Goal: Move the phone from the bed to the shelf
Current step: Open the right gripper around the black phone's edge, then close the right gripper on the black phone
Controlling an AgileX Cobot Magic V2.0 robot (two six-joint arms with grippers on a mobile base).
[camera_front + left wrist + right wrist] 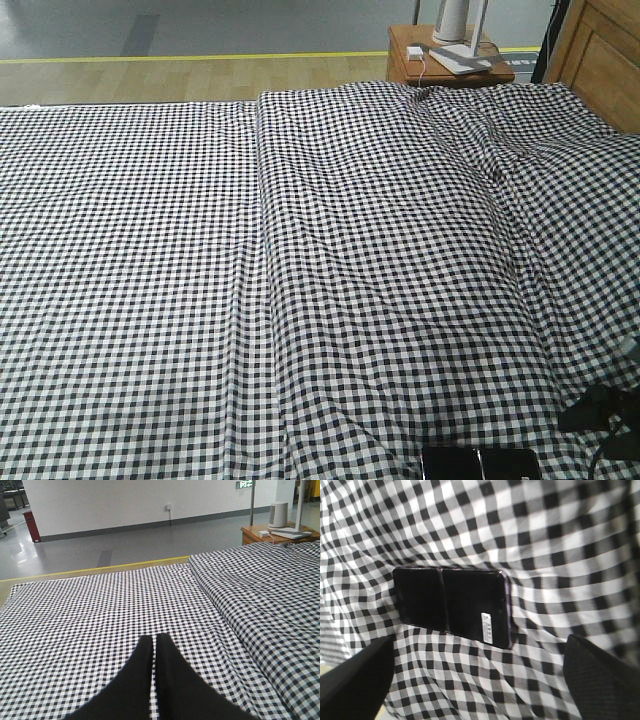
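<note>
phone (451, 604) on bed (555, 540), right claw (480, 647) spread, seemingly clear

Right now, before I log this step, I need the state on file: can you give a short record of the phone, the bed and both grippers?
phone: lying flat on the sheet, white sticker showing, not gripped
bed: black-and-white check sheet, softly wrinkled
right gripper: open, facing the phone, fingers clear of it
left gripper: shut, empty, over bare sheet
shelf: not in view
bedside table: brown, beyond the bed's far edge
</note>
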